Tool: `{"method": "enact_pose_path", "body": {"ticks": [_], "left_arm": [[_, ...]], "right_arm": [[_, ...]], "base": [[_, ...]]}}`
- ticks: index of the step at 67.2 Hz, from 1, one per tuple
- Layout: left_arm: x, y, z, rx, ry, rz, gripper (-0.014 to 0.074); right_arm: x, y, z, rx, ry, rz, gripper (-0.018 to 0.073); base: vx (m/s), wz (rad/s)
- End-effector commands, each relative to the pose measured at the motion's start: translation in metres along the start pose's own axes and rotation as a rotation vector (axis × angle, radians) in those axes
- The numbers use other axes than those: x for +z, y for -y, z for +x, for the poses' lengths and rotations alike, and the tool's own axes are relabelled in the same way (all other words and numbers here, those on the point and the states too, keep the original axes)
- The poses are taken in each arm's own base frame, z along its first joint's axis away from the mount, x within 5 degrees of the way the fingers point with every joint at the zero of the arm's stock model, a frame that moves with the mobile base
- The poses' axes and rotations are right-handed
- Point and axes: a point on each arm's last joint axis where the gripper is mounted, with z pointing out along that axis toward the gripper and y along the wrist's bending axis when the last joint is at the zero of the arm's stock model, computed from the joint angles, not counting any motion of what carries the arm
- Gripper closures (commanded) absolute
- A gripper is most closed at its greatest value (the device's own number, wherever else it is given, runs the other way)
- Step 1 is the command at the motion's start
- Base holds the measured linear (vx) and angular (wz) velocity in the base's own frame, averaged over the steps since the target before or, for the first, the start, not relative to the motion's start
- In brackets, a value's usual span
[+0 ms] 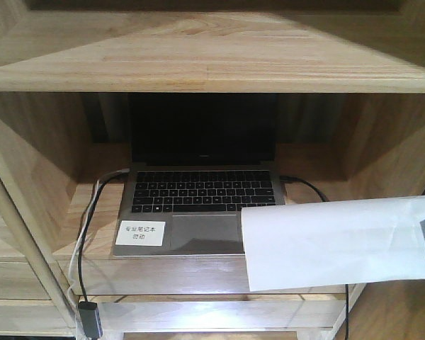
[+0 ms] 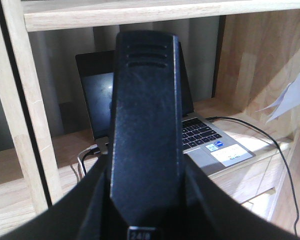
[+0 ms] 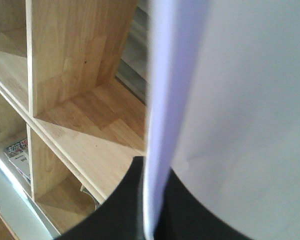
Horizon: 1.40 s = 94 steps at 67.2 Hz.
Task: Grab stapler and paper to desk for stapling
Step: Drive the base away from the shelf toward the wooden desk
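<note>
Closest in, the left claw (image 2: 146, 200) is clamped round the black stapler (image 2: 146, 115), which fills its wrist view, while the right claw (image 3: 152, 210) pinches the white paper (image 3: 230, 115) by one edge, the sheet reaching in from 4 o'clock across the near right corner of the laptop (image 1: 198, 191). The bench is not in view; I judge the carry wants firm grips and the sheet drawn back level, clear of the shelf (image 1: 163, 273) front and the cable (image 1: 304, 183) at 3 o'clock.
</note>
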Motion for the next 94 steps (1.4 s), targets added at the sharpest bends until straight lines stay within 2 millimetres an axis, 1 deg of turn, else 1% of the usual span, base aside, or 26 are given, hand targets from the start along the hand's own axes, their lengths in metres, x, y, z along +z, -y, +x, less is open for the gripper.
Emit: {"method": "enact_pose_path", "body": {"ticks": [1,33,94], "left_arm": [[-0.0029,-0.0001,-0.0188,-0.012,0.136,0.000,0.0603],[-0.0029,-0.0001,-0.0188,-0.012,0.136,0.000,0.0603],[-0.0029,-0.0001,-0.0188,-0.012,0.136,0.000,0.0603]], "right_arm": [[-0.0034,0.0003,0.0015,0.004,0.012,-0.030,0.0565],[-0.0034,0.0003,0.0015,0.004,0.012,-0.030,0.0565],[-0.0034,0.0002,0.0015,0.004,0.012,-0.031,0.0564]], "base": [[0.00,0.00],[-0.04,0.00],[-0.17,-0.01]]}}
